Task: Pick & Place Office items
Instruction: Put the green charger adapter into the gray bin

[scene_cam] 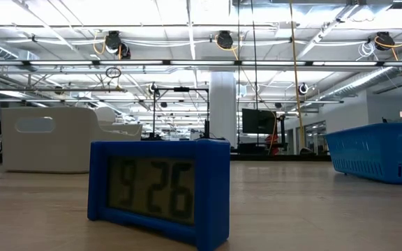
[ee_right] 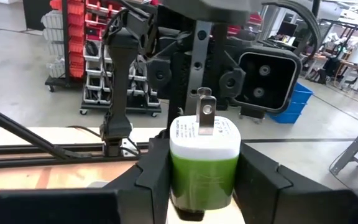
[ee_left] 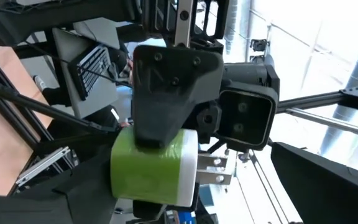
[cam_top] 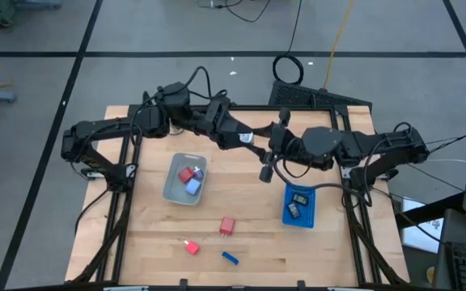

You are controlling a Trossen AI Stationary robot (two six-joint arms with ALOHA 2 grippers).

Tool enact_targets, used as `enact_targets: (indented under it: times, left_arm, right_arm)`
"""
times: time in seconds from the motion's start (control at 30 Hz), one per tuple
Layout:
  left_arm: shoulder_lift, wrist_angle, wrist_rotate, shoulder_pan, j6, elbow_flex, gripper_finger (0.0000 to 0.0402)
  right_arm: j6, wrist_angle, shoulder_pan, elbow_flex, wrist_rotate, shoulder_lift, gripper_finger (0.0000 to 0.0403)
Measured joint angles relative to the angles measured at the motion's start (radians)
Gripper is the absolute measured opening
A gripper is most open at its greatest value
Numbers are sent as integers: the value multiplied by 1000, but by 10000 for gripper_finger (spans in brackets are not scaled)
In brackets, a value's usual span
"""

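Observation:
A green plug adapter (ee_right: 204, 168) with a white face and metal prongs is held up in the air between my two grippers, over the far middle of the table. My right gripper (ee_right: 204, 190) is shut on it. My left gripper (cam_top: 252, 141) faces it from the table's left, open, its fingers spread wide of the adapter (ee_left: 154, 171). On the table lie a red block (cam_top: 227, 225), a small red item (cam_top: 191, 246) and a blue item (cam_top: 230, 258). Red and blue items sit in the grey tray (cam_top: 173, 184); black ones sit in the blue tray (cam_top: 310, 217). My right gripper pinches the adapter's green body (ee_right: 180, 177) between its two fingers, one on each side. The white face and prongs (ee_right: 205, 115) point up. The adapter is lifted clear of the table.
In the low view a blue desk clock (scene_cam: 159, 192) stands close in front, a blue basket (scene_cam: 379, 150) to one side and a pale bin (scene_cam: 54, 143) to the other. Bare wood lies between the trays and along the near edge.

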Motion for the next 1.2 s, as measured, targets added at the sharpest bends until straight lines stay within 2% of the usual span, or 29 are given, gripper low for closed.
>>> enact_targets:
  times: [0.37,0.77,1.2]
  left_arm:
    - [0,12,2,-2,42,0,389]
    - [1,16,1,-1,61,0,253]
    - [2,40,-19,5,73,-1,155]
  right_arm:
    - [-2,1,-9,0,-3,0,127]
    - [-3,13,-9,1,-3,-8,127]
    - [0,32,-8,1,-3,-16,127]
